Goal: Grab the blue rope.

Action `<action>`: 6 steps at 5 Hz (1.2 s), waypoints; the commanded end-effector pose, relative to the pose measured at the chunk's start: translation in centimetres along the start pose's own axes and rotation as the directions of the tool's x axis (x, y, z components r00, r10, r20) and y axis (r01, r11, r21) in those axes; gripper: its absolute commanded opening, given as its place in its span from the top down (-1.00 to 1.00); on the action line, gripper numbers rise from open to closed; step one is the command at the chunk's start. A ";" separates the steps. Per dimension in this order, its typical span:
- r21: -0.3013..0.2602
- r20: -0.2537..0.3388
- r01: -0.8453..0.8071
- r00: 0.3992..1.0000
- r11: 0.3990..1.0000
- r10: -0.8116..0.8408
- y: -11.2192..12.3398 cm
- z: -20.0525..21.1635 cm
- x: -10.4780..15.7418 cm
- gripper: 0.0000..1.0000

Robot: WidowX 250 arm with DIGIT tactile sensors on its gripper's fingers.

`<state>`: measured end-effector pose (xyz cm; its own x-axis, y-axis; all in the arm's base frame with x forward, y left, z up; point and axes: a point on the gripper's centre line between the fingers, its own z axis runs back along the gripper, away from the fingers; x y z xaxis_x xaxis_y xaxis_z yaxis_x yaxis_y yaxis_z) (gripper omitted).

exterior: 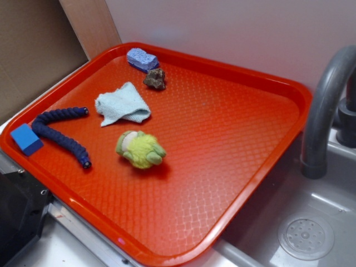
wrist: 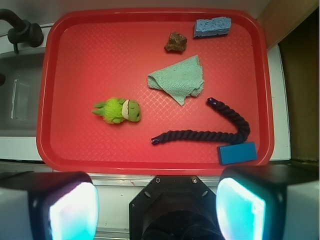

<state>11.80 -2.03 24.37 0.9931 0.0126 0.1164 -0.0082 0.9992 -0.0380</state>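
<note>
From my wrist view the gripper [wrist: 157, 207] stands spread wide, its two pale glowing pads [wrist: 75, 210] at the bottom corners of the picture and nothing between them; it grasps nothing. It hangs high above the near edge of the red textured plastic tray [wrist: 150, 22], well apart from everything on it, which I judge to be a survey position before any descent.

The thick dark navy braided rope [wrist: 220, 131] lies flat in a hook shape along that near edge, toward the right corner as the wrist view shows it. One capped end points toward the tray's middle. Its bend lies just beside, possibly touching, the small bright blue block [wrist: 237, 153] in the corner.

I judge the straight run near the free end the better place to close on, since the block crowds the bend.

The pale green folded cloth [wrist: 179, 80], green plush toy [wrist: 117, 110], brown lump [wrist: 176, 42] and lavender-blue sponge [wrist: 212, 26] lie farther in, apart from the rope
</note>
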 end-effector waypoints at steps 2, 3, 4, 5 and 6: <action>0.017 -0.038 -0.249 0.968 0.968 0.250 1.2 -1.2 3.2 -1.00; 0.072 -0.084 -0.478 0.872 0.875 0.483 2.7 -2.9 6.1 -1.00; 0.123 0.000 -0.676 0.732 0.727 0.681 5.8 -5.2 7.0 -1.00; 0.148 -0.026 -0.832 0.537 0.535 0.843 7.8 -8.9 4.3 -1.00; 0.173 -0.032 -0.852 0.497 0.495 0.867 7.9 -10.8 2.0 -1.00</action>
<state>15.54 4.43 12.88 0.5086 0.8606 -0.0259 -0.8574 0.5090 0.0754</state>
